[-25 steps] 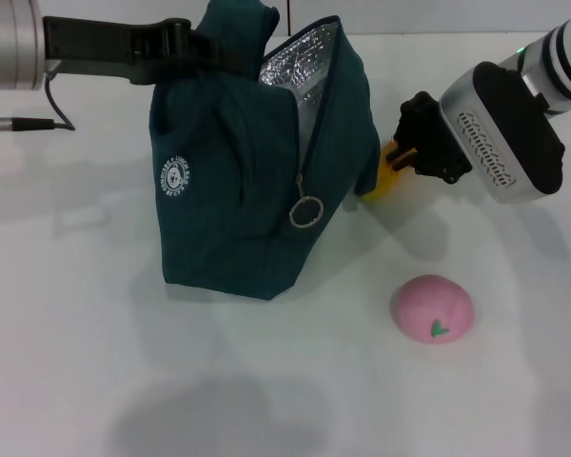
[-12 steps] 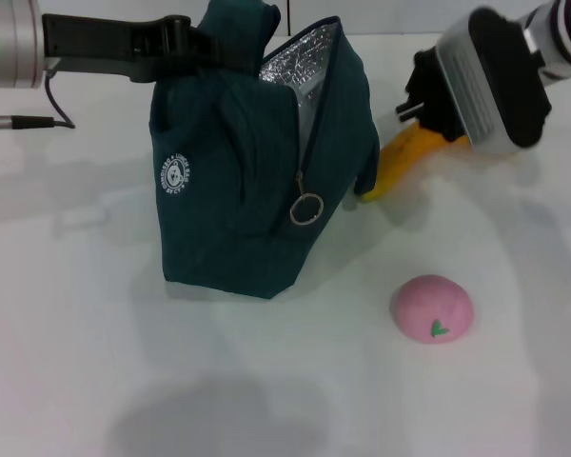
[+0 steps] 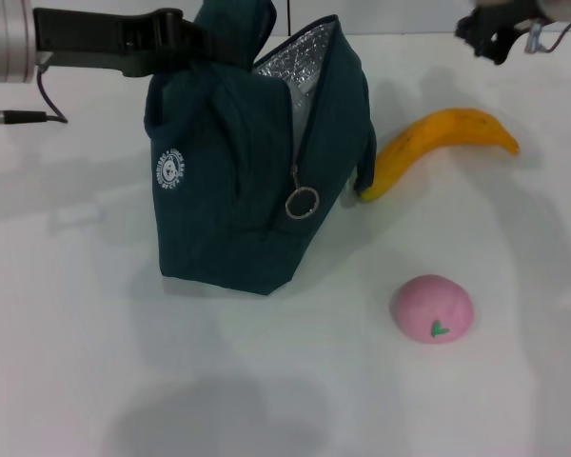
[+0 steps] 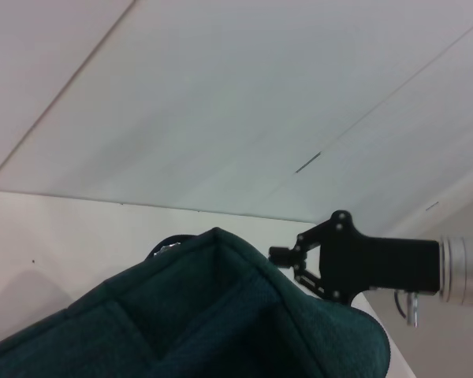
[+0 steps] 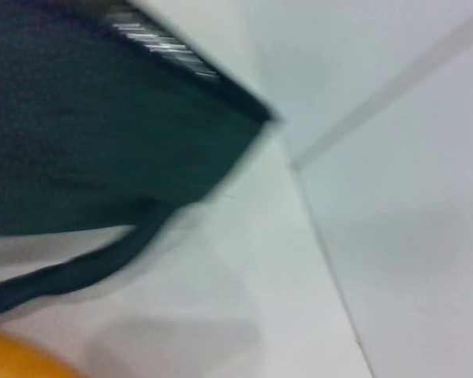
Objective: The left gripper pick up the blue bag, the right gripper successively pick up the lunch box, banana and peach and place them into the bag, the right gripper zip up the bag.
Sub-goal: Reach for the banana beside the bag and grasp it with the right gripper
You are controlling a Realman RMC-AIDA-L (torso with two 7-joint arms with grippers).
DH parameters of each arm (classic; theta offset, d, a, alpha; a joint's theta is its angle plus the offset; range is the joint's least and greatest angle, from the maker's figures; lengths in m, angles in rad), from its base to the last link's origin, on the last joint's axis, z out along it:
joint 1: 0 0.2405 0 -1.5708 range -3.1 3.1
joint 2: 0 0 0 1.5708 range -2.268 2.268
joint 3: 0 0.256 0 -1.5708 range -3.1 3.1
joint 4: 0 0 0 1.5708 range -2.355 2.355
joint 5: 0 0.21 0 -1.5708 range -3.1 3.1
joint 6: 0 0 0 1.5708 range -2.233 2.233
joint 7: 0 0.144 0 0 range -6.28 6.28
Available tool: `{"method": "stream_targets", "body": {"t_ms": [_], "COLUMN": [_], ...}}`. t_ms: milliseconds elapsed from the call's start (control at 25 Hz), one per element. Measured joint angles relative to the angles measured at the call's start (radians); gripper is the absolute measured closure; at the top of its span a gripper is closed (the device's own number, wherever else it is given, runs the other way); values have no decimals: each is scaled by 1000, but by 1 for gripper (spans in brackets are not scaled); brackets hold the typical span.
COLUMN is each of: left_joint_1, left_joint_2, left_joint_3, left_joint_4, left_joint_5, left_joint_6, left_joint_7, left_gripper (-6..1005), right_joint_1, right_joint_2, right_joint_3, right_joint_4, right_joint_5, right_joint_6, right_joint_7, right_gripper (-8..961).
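Observation:
The blue bag stands upright on the white table, its mouth open and the silver foil lining showing. My left gripper is shut on the bag's handle at the top. My right gripper is high at the back right, empty, well apart from the banana. It also shows in the left wrist view, beyond the bag. The banana lies on the table, one tip against the bag's right side. The peach sits in front of it. The lunch box is out of view.
The zip ring pull hangs on the bag's front edge. A black cable runs from the left arm at the far left. The right wrist view shows the bag, its loose handle strap and a banana corner.
My right gripper has risen from beside the bag up and away to the back right. The banana it covered now lies fully in view on the table. The bag has barely moved.

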Motion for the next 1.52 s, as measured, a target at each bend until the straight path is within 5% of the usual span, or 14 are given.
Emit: {"method": "stream_targets", "body": {"t_ms": [440, 760, 800, 920, 1160, 1520], "left_joint_1": [6, 5, 4, 5, 7, 6], "left_joint_2": [35, 58, 59, 59, 59, 57], "left_joint_3": [-20, -16, -16, -16, -15, -15], "left_joint_4": [1, -4, -4, -5, -6, -6], "left_joint_5": [0, -2, -2, -1, 2, 1], "left_joint_6": [8, 33, 36, 43, 63, 77], "left_joint_7": [10, 33, 33, 40, 46, 60], "left_gripper": [964, 964, 964, 964, 964, 964], "right_joint_1": [5, -3, -5, -7, -21, -21], "right_joint_2": [-7, -46, -74, -91, -111, -110], "right_joint_3": [275, 299, 300, 300, 311, 389], "right_joint_4": [63, 163, 220, 253, 273, 306], "right_joint_5": [-9, 77, 137, 156, 158, 160], "right_joint_6": [-3, -18, -16, -3, 8, -44], "right_joint_7": [391, 498, 511, 524, 569, 601], "right_gripper": [936, 936, 936, 937, 939, 946]}}
